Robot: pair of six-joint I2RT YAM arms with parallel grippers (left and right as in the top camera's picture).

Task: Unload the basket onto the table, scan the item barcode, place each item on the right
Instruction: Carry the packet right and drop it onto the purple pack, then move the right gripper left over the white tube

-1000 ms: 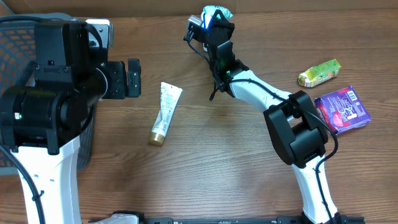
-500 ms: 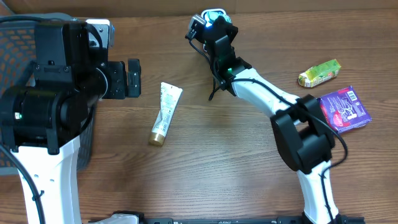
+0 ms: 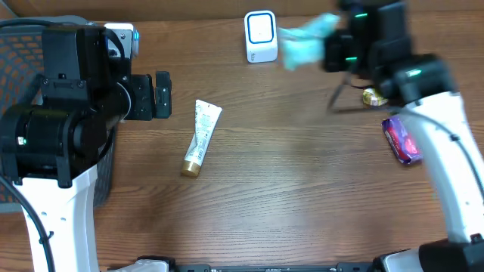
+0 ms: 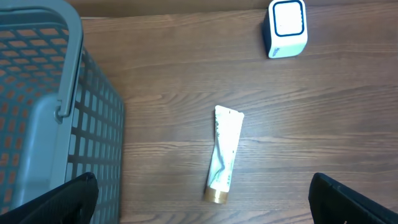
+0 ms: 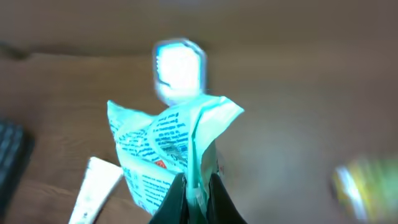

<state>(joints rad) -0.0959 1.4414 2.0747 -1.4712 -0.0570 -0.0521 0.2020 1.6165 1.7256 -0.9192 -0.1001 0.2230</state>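
Fingers of the right pincer are pressed tight together on one crimped edge of a teal and white packet, with no gap showing between them, and the packet stands up from that grip, crumpled, with blue print and a small red mark on its face; whether a barcode is among the print cannot be told, since the view is blurred. From overhead the packet is a smeared pale shape held above the wooden worktop near its far edge, just to the right of the scanner, a small white box with a blue surround that stands at the middle of that far edge; the two look apart, not touching. Just under the right arm a green pouch lies mostly hidden, and a purple pack lies nearer the front, both toward the right edge. Left of the middle a white tube with a gold cap lies flat, its cap toward the front edge. The left pincer is spread as wide as it goes and has hold of nothing; it hangs over the left part of the worktop, and in its own view the tube lies on the wood between its two dark fingers, with a grey mesh basket along the left edge
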